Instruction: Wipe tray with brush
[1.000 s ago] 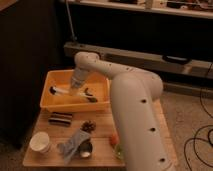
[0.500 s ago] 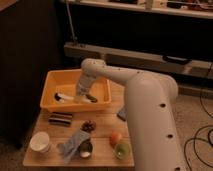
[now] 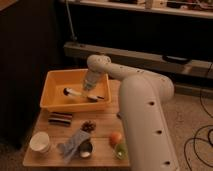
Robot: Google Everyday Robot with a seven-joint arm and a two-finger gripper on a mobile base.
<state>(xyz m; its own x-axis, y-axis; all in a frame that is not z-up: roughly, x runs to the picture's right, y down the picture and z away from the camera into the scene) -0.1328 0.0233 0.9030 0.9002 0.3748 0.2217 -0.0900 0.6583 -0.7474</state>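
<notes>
The yellow-orange tray (image 3: 52,97) sits at the back left of a small wooden table. Inside it is the brush (image 3: 80,94), slim with a white handle and dark ends, running left to right over the tray floor. My gripper (image 3: 90,90) reaches down into the tray from the white arm and holds the right part of the brush. The arm's big link stands just right of the tray's right rim.
On the wooden table (image 3: 102,125) in front of the tray lie a dark rectangular block (image 3: 60,118), a white cup (image 3: 40,141), a grey cloth (image 3: 72,143), a small round tin (image 3: 86,148), dark bits (image 3: 89,126), an orange fruit (image 3: 115,138) and a green cup (image 3: 121,150). A dark shelf stands behind.
The gripper has shifted to the right inside the tray, and the brush has moved right with it. The arm's big link has swung further right.
</notes>
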